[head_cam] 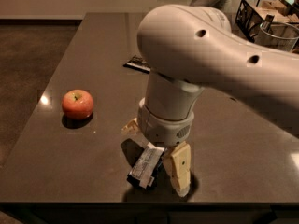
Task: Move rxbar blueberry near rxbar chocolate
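The rxbar blueberry (145,166), navy with a whitish panel, lies near the table's front edge. My gripper (155,158) has come down over it, open, with one tan finger (180,169) to the right of the bar and the other finger (130,126) to its upper left. The bar lies on the table between them. The rxbar chocolate (137,63), slim and black, lies farther back in the middle of the table. My arm hides part of it.
A red apple (77,103) sits on the left of the dark table (70,171). A black wire basket (261,13) with items stands at the back right. The table's front edge runs just below the blueberry bar.
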`<state>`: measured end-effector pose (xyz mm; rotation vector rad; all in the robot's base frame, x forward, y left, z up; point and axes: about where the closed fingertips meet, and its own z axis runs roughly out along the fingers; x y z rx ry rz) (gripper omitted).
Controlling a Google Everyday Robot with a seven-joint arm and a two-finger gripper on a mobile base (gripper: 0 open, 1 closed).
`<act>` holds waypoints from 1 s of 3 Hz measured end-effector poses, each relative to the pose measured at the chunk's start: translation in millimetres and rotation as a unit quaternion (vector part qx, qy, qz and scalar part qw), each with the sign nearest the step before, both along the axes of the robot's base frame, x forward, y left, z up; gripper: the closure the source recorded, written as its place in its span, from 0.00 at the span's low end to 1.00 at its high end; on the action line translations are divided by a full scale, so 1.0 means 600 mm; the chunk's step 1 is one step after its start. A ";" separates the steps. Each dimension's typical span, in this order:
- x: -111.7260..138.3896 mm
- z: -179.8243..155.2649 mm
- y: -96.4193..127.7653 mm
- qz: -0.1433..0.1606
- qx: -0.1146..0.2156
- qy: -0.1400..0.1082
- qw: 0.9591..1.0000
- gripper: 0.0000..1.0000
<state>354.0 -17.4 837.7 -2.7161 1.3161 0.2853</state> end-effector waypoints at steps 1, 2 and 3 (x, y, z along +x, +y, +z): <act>-0.002 -0.024 -0.006 0.011 -0.016 0.014 1.000 0.00; -0.003 -0.035 -0.011 0.017 -0.028 0.029 0.999 0.18; 0.006 -0.017 -0.014 0.005 -0.013 0.032 0.999 0.42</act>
